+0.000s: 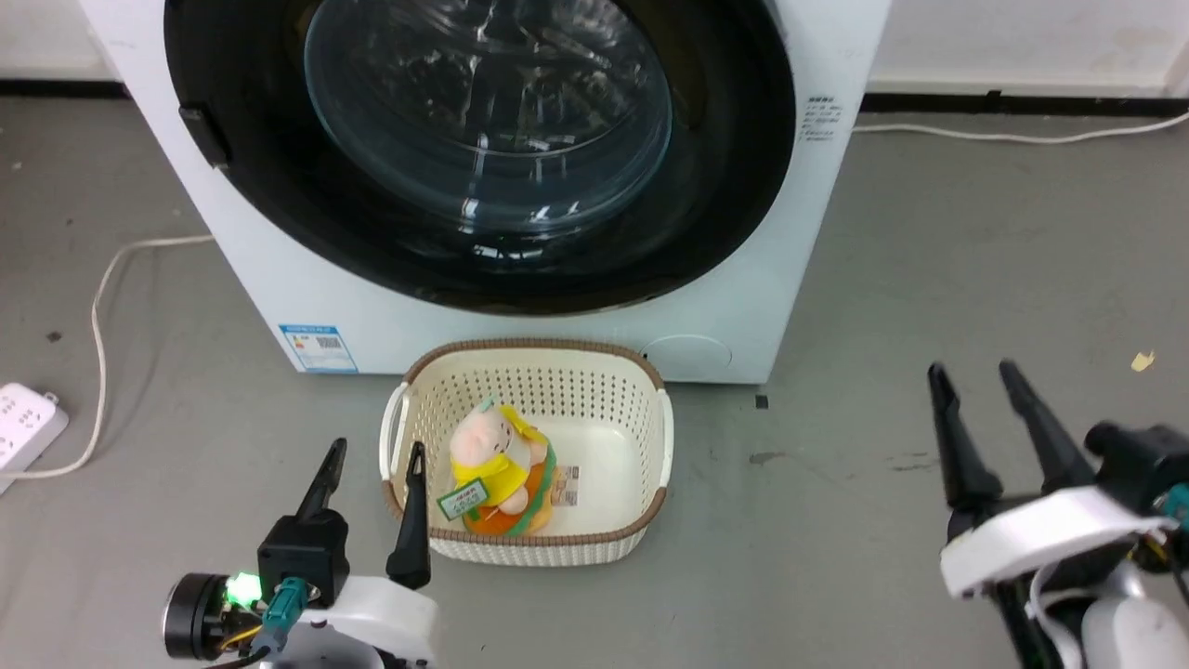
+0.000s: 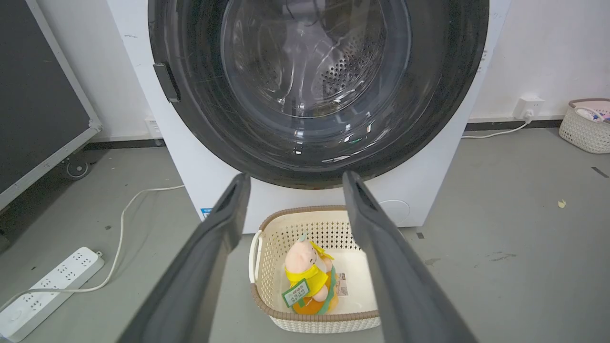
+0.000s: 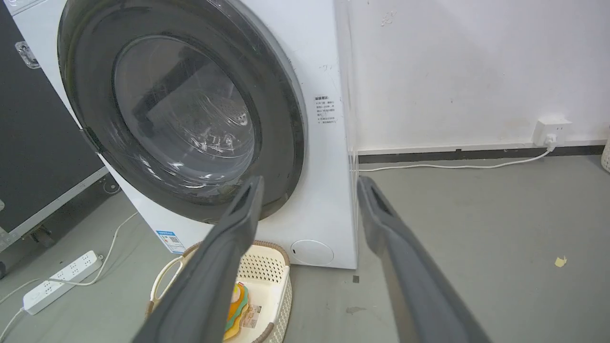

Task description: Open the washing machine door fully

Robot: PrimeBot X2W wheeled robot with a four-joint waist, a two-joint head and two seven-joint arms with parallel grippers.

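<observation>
Quantities: washer [image 1: 706,307], one; door [image 1: 483,121], one; baskets, two: near basket [image 1: 641,437] and far basket [image 2: 588,131]; toy [image 1: 497,460], one; power strip [image 1: 23,418], one; wall socket [image 3: 550,131], one; grippers, two: left gripper [image 1: 376,446] and right gripper [image 1: 972,368].

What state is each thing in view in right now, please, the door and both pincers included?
washing machine door: shut against the washing machine.
left pincer: open, empty.
right pincer: open, empty.
basket: upright on the floor, plush toy inside.
wall socket: white plug in it.
</observation>
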